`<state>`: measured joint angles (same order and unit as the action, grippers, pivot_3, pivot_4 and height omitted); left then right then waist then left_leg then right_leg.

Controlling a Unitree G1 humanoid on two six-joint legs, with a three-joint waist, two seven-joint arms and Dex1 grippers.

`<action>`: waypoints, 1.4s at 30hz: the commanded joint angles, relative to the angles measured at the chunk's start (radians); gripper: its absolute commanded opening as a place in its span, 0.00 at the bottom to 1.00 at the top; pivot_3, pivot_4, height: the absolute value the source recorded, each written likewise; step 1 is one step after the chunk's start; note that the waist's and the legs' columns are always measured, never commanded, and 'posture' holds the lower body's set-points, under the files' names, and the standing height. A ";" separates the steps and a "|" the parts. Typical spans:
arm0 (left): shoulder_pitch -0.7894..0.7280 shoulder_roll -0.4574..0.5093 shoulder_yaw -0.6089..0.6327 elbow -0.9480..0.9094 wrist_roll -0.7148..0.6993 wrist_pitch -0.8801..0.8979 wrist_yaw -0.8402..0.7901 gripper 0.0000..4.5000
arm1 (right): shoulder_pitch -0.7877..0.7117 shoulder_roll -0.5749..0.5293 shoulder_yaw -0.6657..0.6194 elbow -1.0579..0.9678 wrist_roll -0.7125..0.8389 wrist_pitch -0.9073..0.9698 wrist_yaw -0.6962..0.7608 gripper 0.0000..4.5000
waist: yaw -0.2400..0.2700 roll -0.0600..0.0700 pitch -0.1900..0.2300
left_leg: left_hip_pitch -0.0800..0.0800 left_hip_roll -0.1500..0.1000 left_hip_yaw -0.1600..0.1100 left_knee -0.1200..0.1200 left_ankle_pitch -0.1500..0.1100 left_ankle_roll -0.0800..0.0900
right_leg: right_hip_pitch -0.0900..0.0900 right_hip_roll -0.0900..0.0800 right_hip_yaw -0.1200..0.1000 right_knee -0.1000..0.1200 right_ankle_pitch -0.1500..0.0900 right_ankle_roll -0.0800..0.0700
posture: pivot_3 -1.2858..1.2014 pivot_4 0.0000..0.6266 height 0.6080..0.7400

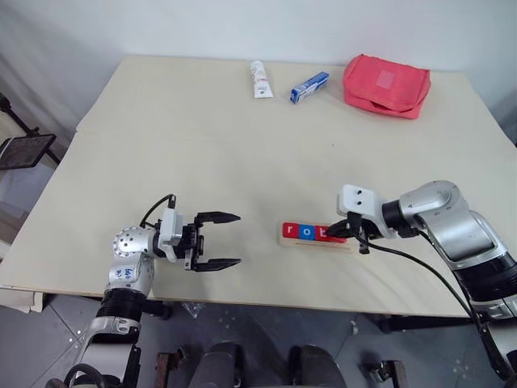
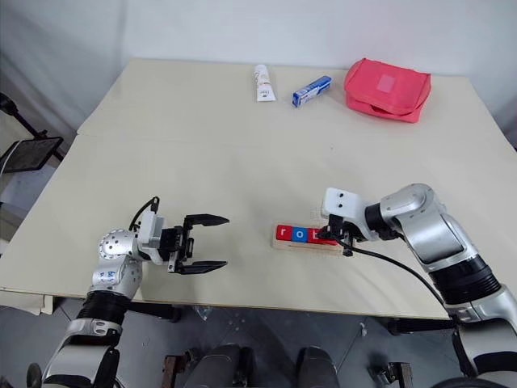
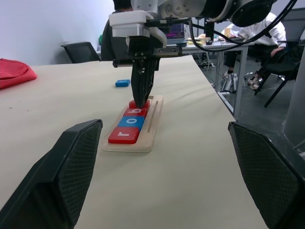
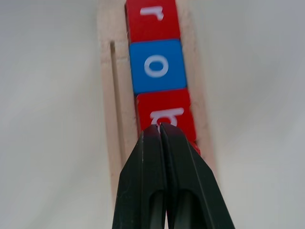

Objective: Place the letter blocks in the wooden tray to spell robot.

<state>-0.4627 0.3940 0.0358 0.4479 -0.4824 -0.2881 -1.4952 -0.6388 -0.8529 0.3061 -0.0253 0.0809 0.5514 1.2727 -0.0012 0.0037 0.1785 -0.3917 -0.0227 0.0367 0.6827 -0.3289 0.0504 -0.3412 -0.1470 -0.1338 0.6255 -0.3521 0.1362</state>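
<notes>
Pale wooden tray (image 1: 317,241) runs left-right under the right gripper (image 1: 353,237), whose shut, empty fingers press the "b" block (image 4: 166,118); left gripper (image 1: 220,241) gapes idle.

A pale beige table (image 1: 242,162) took up most of the room in front of me. Along its far edge lay three things in a loose row: a white tube (image 1: 260,79), lying roughly end-on to the edge; just beside it a small blue-and-white box (image 1: 309,87), set at a slant; and next to that a soft red zipped pouch (image 1: 386,84) near the far right corner. Off the table's left side stood a dark flat panel on a stand (image 1: 23,150). Beyond the table, a person in a white top (image 3: 259,33) sat at a desk, with black office chairs (image 3: 81,50) about.
</notes>
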 commanded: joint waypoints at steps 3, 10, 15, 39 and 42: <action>-0.024 -0.007 0.006 0.012 0.002 -0.018 -0.006 1.00 | 0.003 -0.022 -0.053 -0.043 0.025 0.011 -0.006 0.01 | 0.000 0.000 0.000 | 0.000 0.000 0.000 0.000 0.000 0.000 | 0.000 0.000 0.000 0.000 0.000 0.000 | 0.52 0.24 1.00; -0.027 -0.007 0.007 0.016 0.002 -0.021 -0.008 1.00 | 0.007 -0.044 -0.130 -0.117 0.090 0.077 -0.014 0.01 | 0.001 0.000 0.000 | 0.000 0.000 0.000 0.000 0.000 0.000 | 0.000 0.000 0.000 0.000 0.000 0.000 | 0.52 0.24 1.00; -0.022 -0.007 0.007 0.015 0.001 -0.020 -0.010 1.00 | 0.077 -0.122 -0.152 -0.075 0.060 0.027 -0.028 0.01 | 0.005 0.000 0.000 | 0.000 0.000 -0.001 0.000 0.000 0.000 | 0.001 0.000 0.000 0.000 0.000 0.000 | 0.52 0.24 1.00; -0.008 -0.006 0.007 -0.004 -0.001 -0.017 -0.011 1.00 | 0.167 -0.067 -0.127 -0.052 0.064 0.000 -0.088 0.01 | 0.001 0.000 0.000 | 0.000 0.000 0.001 0.000 0.000 0.000 | 0.001 0.000 0.000 0.000 0.000 0.000 | 0.52 0.24 1.00; -0.009 -0.008 0.006 -0.003 -0.001 -0.017 -0.010 1.00 | 0.173 -0.077 -0.141 -0.058 0.065 0.008 -0.099 0.01 | 0.001 0.000 0.000 | 0.000 0.000 0.001 0.000 0.000 0.000 | 0.000 0.000 0.000 0.000 0.000 0.000 | 0.52 0.24 1.00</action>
<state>-0.4783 0.3829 0.0351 0.4750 -0.4742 -0.3024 -1.4991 -0.4706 -0.9267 0.1906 -0.0531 0.1387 0.5516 1.1823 -0.0003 0.0036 0.1785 -0.3913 -0.0225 0.0373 0.6825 -0.3290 0.0506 -0.3408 -0.1471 -0.1339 0.6253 -0.3521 0.1362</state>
